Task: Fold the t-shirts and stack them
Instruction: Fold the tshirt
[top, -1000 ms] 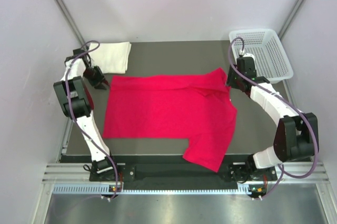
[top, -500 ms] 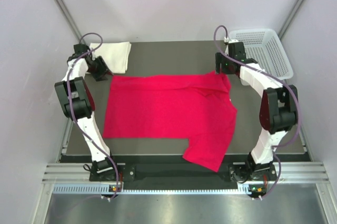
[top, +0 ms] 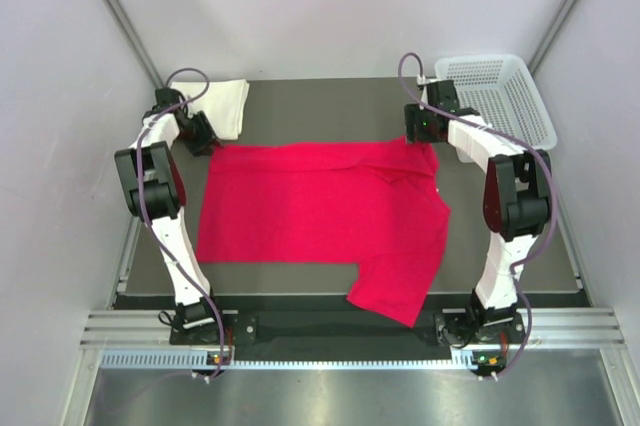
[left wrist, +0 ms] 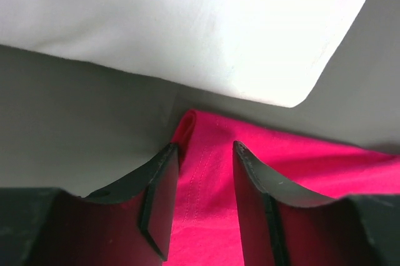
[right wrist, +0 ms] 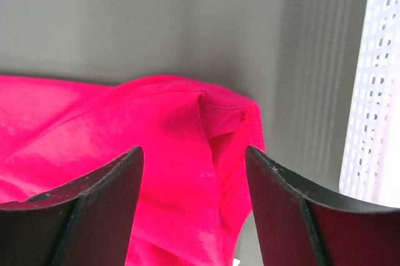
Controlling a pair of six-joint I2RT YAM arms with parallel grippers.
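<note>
The bright red t-shirt (top: 320, 206) lies spread flat on the dark table (top: 330, 106), one sleeve hanging toward the front edge. The cream-white t-shirt (top: 225, 106) sits folded at the back left. My left gripper (top: 206, 141) hovers at the red shirt's back-left corner. In the left wrist view it (left wrist: 205, 146) is open, its fingers astride the red hem (left wrist: 206, 172), with the white shirt (left wrist: 187, 22) just beyond. My right gripper (top: 427, 138) is at the back-right corner. It (right wrist: 192, 150) is open wide over the bunched red cloth (right wrist: 125, 128).
A white plastic mesh basket (top: 500, 96) stands at the back right, close to the right gripper; its wall (right wrist: 375, 91) shows at the right edge of the right wrist view. Grey walls enclose the table on three sides.
Both arms have reached toward the back; the grippers now sit at the red shirt's two back corners. Both jaws stand wider than a second ago. The shirts have not moved.
</note>
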